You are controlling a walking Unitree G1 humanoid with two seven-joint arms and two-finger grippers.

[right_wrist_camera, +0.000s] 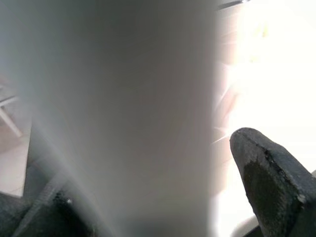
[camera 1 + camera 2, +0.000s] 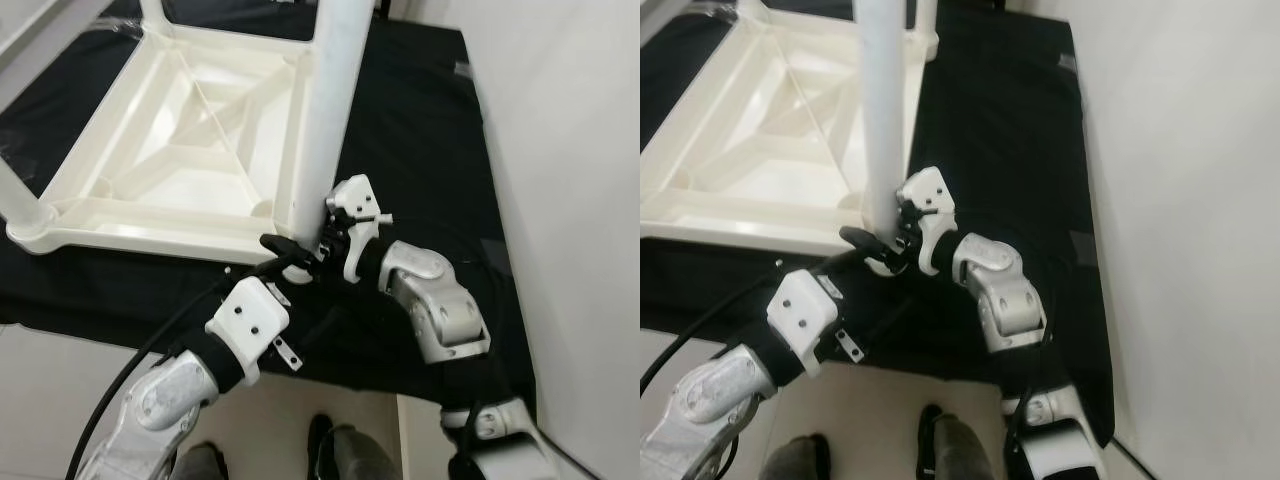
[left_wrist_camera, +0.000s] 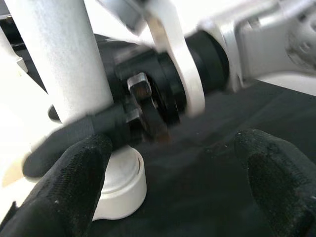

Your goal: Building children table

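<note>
A white plastic children's table (image 2: 130,235) lies upside down on a black cloth (image 2: 420,130). A white table leg (image 2: 325,120) stands upright in its near right corner socket (image 3: 121,185). My right gripper (image 2: 305,250) is open around this leg just above the socket; one black finger (image 3: 74,133) wraps across the leg's front. In the right wrist view the leg (image 1: 123,108) sits between the fingers (image 1: 266,182). My left gripper (image 3: 173,187) hangs open just in front of the socket, fingertips (image 3: 69,182) wide apart, touching nothing.
Three more white legs stand in the table, one at the near left corner (image 2: 20,190) and two at the back (image 2: 150,15). A white wall (image 2: 580,200) runs close along the right. Pale floor (image 2: 60,380) lies in front, with a black cable (image 2: 130,370) trailing from my left arm.
</note>
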